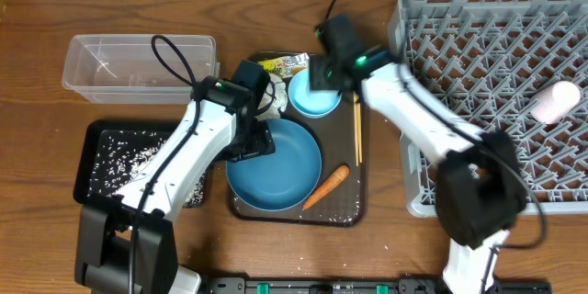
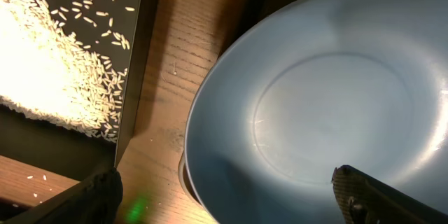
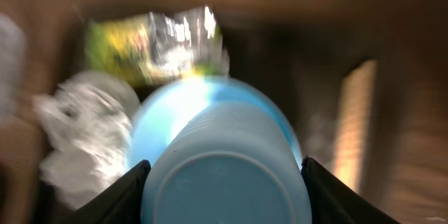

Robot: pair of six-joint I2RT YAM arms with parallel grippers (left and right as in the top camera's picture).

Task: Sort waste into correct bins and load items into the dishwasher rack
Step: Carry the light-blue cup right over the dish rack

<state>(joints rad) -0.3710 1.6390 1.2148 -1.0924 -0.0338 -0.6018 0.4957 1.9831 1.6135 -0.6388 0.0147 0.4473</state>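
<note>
The large dark blue bowl (image 1: 274,176) sits on the brown tray (image 1: 354,211). My left gripper (image 1: 254,138) is open, its fingers astride the bowl's left rim (image 2: 231,196); the bowl (image 2: 322,105) is empty. My right gripper (image 1: 327,66) is shut on the light blue cup (image 3: 224,175), held bottom toward the camera above the small light blue bowl (image 1: 312,101). The snack wrapper (image 1: 281,64) (image 3: 150,45) and tissue (image 1: 268,97) (image 3: 80,126) lie at the tray's back. The carrot (image 1: 326,186) and chopsticks (image 1: 357,129) lie on the tray's right. Rice (image 1: 129,156) (image 2: 49,63) fills the black tray (image 1: 92,138).
The clear tub (image 1: 138,66) stands at the back left. The grey rack (image 1: 496,83) fills the right side, with the white cup (image 1: 556,101) lying in it. A few rice grains lie on the brown tray near the front edge.
</note>
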